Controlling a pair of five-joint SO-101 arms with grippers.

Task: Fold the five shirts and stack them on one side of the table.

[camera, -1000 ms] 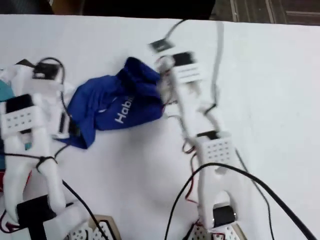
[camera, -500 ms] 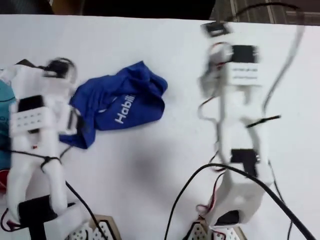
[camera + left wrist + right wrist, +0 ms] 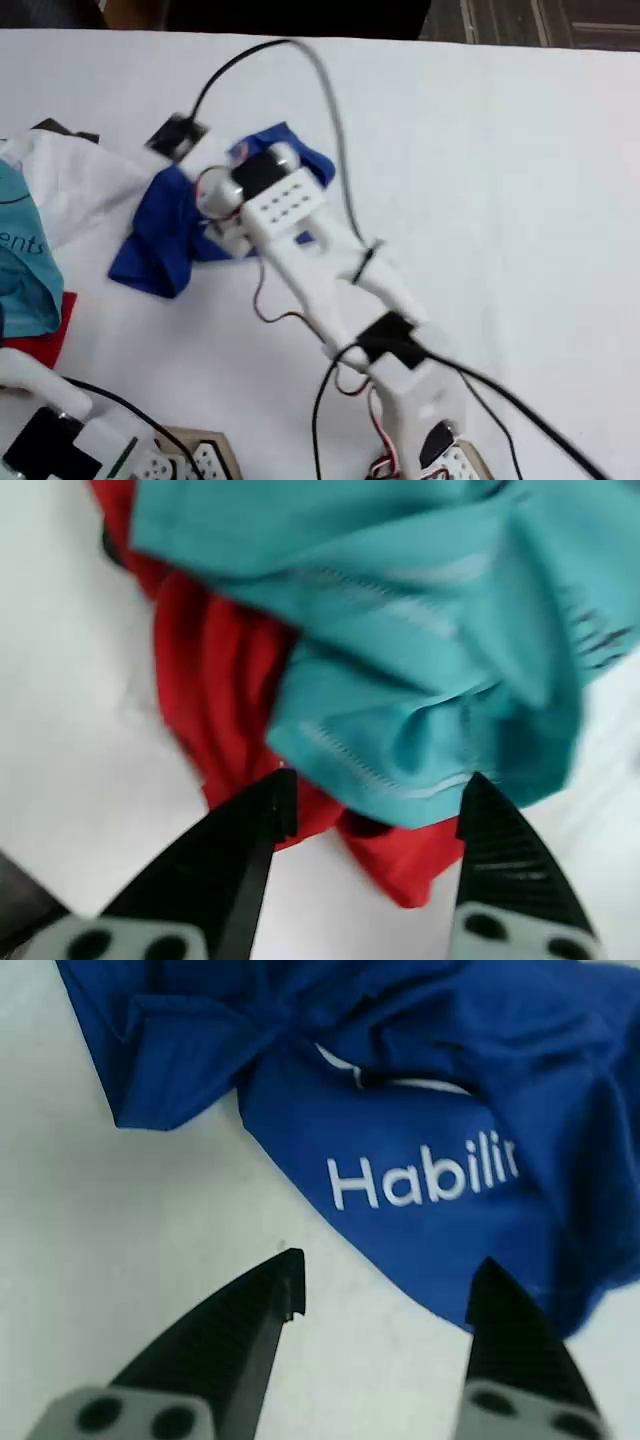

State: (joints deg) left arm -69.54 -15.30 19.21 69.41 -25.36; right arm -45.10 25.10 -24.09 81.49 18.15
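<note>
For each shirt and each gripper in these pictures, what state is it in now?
blue shirt: crumpled, not folded.
teal shirt: crumpled, on the red shirt.
red shirt: crumpled, partly under the teal shirt.
white shirt: not folded.
left gripper: open, empty, above the teal shirt.
right gripper: open, empty, above the blue shirt.

The right arm (image 3: pixel 300 250) is seen stretched out long, angled from its base at the near side across toward the far left, and the right gripper (image 3: pixel 388 1270) is held with its jaws spread wide, tips pointed downward. The left arm (image 3: pixel 35 380) is tucked back at the near left corner, seemingly folded close to its base, and the left gripper (image 3: pixel 380 785) is likewise held wide apart.
</note>
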